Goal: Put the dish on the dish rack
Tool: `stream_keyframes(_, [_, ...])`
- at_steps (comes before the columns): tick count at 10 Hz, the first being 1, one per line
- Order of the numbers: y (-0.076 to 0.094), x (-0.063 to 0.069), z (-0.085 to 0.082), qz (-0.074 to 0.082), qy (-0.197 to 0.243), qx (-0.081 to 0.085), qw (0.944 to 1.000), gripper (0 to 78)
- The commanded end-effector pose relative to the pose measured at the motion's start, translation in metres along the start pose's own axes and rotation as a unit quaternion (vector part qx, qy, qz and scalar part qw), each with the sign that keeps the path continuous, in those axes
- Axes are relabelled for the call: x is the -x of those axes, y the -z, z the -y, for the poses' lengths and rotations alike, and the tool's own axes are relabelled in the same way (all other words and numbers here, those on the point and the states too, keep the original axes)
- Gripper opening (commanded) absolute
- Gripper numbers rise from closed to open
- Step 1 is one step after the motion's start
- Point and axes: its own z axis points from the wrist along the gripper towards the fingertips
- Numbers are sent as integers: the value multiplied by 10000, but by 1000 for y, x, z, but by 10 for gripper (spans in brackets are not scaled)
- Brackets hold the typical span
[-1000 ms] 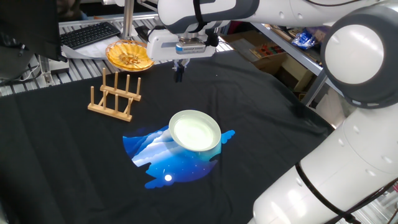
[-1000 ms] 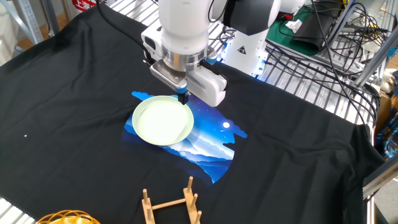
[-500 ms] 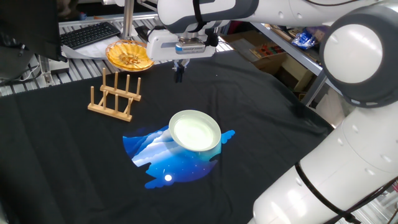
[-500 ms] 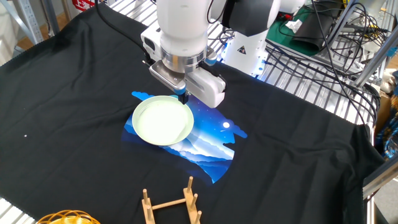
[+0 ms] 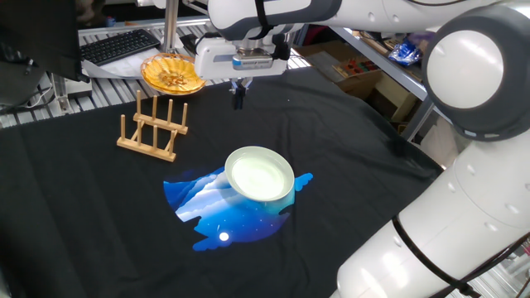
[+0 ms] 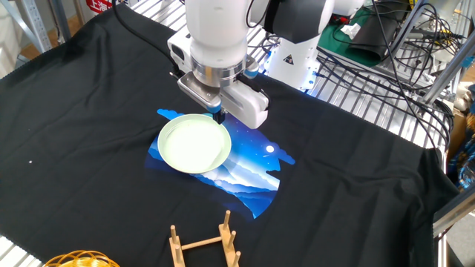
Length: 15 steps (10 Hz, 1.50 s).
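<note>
The dish [image 5: 260, 174] is a round, glossy plate of pale mint-white with a shallow bowl and a raised rim. It lies flat on a bright blue printed patch [image 5: 236, 207], a mountain-and-moon picture on the matte black cloth [image 5: 99, 215] that covers the table in soft wrinkles. To the far left of it, well apart, stands the dish rack [image 5: 154, 126], light unvarnished wood with a flat base and slim upright dowels in pairs; nothing sits in it. Just beyond the rack is an orange-yellow fluted dish [image 5: 171, 74], shiny and ribbed like a shell.

The arm is smooth white plastic with grey joints. Its gripper [image 5: 238, 95] hangs in the air on the far side of the dish, not touching it. The dark fingertips [image 6: 218, 115] show as one narrow point above the rim; they look pressed close together with nothing between them, though the tips are small in both views.

Compared with a second ago, the gripper has not moved. The dish, the rack and the fluted dish lie exactly where they were.
</note>
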Motion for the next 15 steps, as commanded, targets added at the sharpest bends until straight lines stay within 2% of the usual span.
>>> stream_keyframes(1, [2,0,0,20,33,24,10000,0])
stream_keyframes(4, [2,0,0,180,-40,72,9998,0])
stream_keyframes(6, [2,0,0,199,-137,108,9997,0])
stream_keyframes(8, [2,0,0,175,-227,217,9994,0])
stream_keyframes(15, [2,0,0,164,-634,172,9977,0])
